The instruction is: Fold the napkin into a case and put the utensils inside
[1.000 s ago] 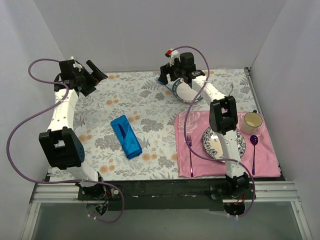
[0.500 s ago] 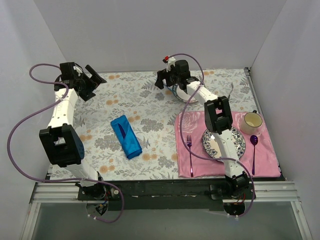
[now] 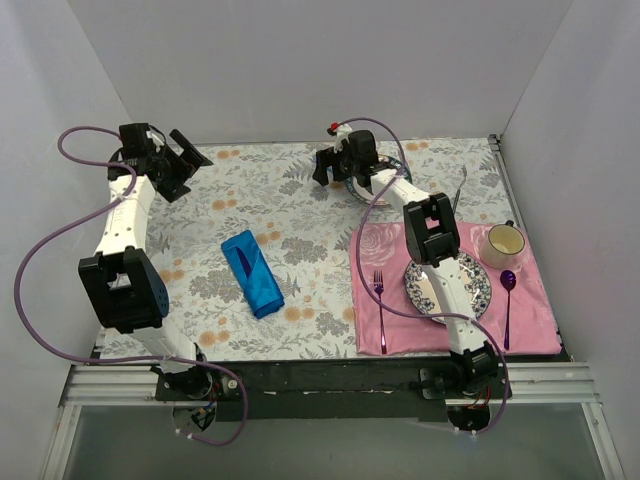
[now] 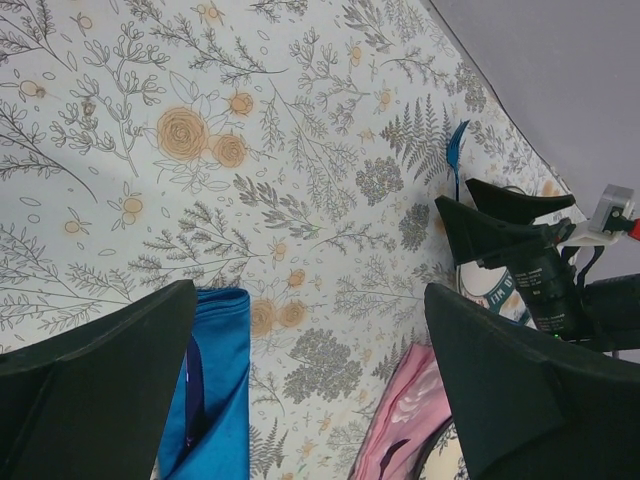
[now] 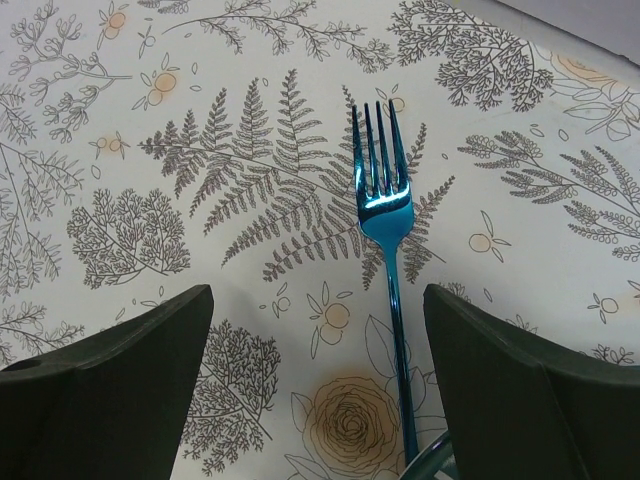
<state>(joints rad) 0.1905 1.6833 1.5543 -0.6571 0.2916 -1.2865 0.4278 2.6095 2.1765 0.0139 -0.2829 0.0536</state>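
The napkin (image 3: 252, 273) lies folded as a narrow blue case left of the table's middle. A dark purple knife (image 4: 192, 385) lies tucked in its fold. The light-blue fork (image 5: 385, 205) lies flat on the flowered cloth at the back, tines pointing away from the wrist camera, its handle reaching the rim of a plate. My right gripper (image 5: 318, 300) hangs open over it, and the handle runs close to the right finger. My left gripper (image 3: 185, 155) is open and empty, raised at the far left corner, well away from the case.
A pink placemat (image 3: 400, 330) at the front right carries a patterned plate (image 3: 478, 295), a magenta fork (image 3: 379, 300), a purple spoon (image 3: 508, 290) and a cup (image 3: 506, 242). A second plate (image 3: 372, 192) sits at the back under the right arm. Walls enclose three sides.
My right gripper has stretched down toward the table at the back, over the fork. The left gripper has hardly shifted. The case has not moved.
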